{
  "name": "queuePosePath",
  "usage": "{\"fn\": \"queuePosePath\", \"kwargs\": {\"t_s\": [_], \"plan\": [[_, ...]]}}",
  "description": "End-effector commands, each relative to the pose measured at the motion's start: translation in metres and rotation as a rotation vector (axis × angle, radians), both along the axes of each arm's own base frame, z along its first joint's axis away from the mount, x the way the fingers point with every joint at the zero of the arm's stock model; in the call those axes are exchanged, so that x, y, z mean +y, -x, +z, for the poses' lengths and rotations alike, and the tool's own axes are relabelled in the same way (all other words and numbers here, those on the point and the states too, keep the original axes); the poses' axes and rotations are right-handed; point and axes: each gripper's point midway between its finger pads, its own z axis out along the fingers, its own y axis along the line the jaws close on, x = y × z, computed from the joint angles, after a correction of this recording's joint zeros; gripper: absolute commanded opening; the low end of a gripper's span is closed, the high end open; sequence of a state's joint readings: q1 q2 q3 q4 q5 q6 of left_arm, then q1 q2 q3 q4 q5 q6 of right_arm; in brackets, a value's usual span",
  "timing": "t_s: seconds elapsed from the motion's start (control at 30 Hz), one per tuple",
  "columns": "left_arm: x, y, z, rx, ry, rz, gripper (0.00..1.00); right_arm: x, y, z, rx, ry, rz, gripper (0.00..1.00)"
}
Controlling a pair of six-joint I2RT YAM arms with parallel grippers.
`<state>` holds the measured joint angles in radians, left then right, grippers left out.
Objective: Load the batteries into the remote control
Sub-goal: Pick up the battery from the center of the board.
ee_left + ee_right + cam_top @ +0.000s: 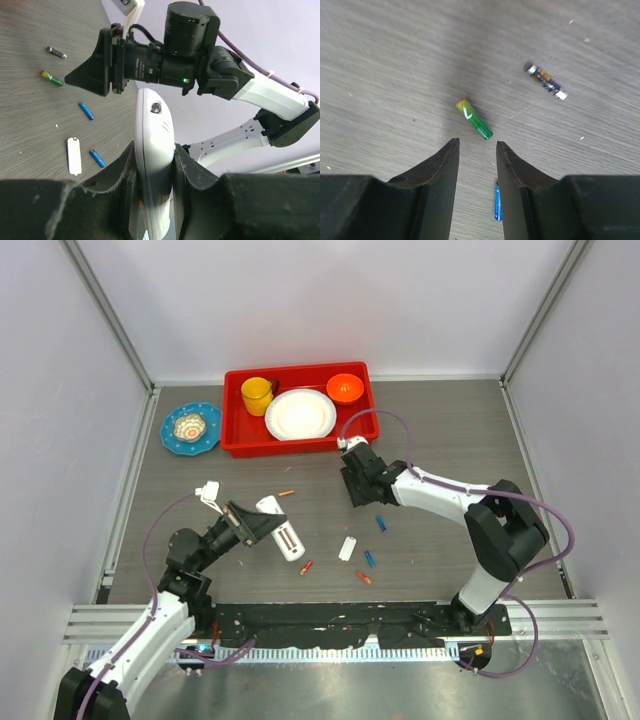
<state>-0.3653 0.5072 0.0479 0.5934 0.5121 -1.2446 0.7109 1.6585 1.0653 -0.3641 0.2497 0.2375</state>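
The step in hand looks like picking up a battery while the handset is held ready. The left gripper is clamped on the white remote control, which is held up above the left-centre of the table. In the left wrist view the remote's narrow edge stands between the fingers. The right gripper hovers over the middle of the table with its jaws partly apart and nothing between them. A green battery lies on the table just ahead of its fingertips, angled across the gap. A dark orange-marked battery lies farther off to the right, and a blue battery lies below the fingers. The small white cover piece rests near the remote. The next move probably calls for advancing over the green cell, turning the wrist to straddle it crosswise, lowering and closing. The remote's recess faces up.
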Motion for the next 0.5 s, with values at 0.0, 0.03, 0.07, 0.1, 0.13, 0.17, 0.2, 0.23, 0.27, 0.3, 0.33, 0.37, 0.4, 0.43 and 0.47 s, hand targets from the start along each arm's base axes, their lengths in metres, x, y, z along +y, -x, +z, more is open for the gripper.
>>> {"fn": "queuePosePath", "kwargs": {"t_s": [0.0, 0.03, 0.07, 0.1, 0.13, 0.17, 0.2, 0.23, 0.27, 0.3, 0.33, 0.37, 0.4, 0.43, 0.47], "plan": [[-0.003, 0.004, 0.006, -0.043, 0.003, -0.028, 0.0, 0.006, 0.004, -0.01, 0.013, 0.038, 0.177, 0.44], [-0.003, 0.004, 0.006, -0.04, 0.001, -0.032, 0.0, 0.006, 0.004, -0.009, 0.011, 0.037, 0.182, 0.47], [-0.004, 0.004, 0.006, -0.042, 0.0, -0.041, 0.0, 0.007, 0.004, -0.01, 0.01, 0.036, 0.197, 0.5], [-0.005, 0.005, 0.006, -0.044, 0.002, -0.047, 0.0, 0.008, 0.004, -0.01, 0.008, 0.035, 0.202, 0.53], [-0.005, 0.005, 0.005, -0.04, 0.0, -0.048, 0.0, 0.006, 0.003, -0.01, 0.005, 0.039, 0.198, 0.54], [-0.005, 0.004, 0.005, -0.041, -0.001, -0.047, 0.0, 0.005, 0.002, -0.011, 0.006, 0.042, 0.197, 0.54], [-0.006, 0.005, 0.005, -0.044, 0.0, -0.049, 0.0, 0.004, 0.001, -0.014, 0.014, 0.044, 0.196, 0.54], [-0.006, 0.004, 0.006, -0.045, 0.001, -0.047, 0.0, 0.004, 0.001, -0.016, 0.018, 0.044, 0.195, 0.54], [-0.005, 0.004, 0.005, -0.043, 0.0, -0.046, 0.0, 0.004, 0.0, -0.017, 0.019, 0.045, 0.193, 0.53], [-0.005, 0.003, 0.005, -0.043, 0.0, -0.041, 0.01, 0.003, -0.001, -0.02, 0.026, 0.051, 0.189, 0.52], [-0.005, 0.004, 0.004, -0.044, -0.001, -0.042, 0.0, 0.002, -0.002, -0.022, 0.027, 0.055, 0.185, 0.52], [-0.005, 0.003, 0.004, -0.043, -0.001, -0.041, 0.0, 0.002, -0.002, -0.023, 0.027, 0.057, 0.184, 0.5], [-0.005, 0.004, 0.004, -0.043, -0.002, -0.042, 0.0, 0.002, -0.004, -0.025, 0.026, 0.059, 0.181, 0.5], [-0.005, 0.004, 0.004, -0.043, 0.0, -0.044, 0.01, 0.001, -0.005, -0.025, 0.024, 0.055, 0.174, 0.49], [-0.005, 0.004, 0.004, -0.043, 0.0, -0.043, 0.0, 0.001, -0.006, -0.026, 0.025, 0.054, 0.172, 0.48]]}}
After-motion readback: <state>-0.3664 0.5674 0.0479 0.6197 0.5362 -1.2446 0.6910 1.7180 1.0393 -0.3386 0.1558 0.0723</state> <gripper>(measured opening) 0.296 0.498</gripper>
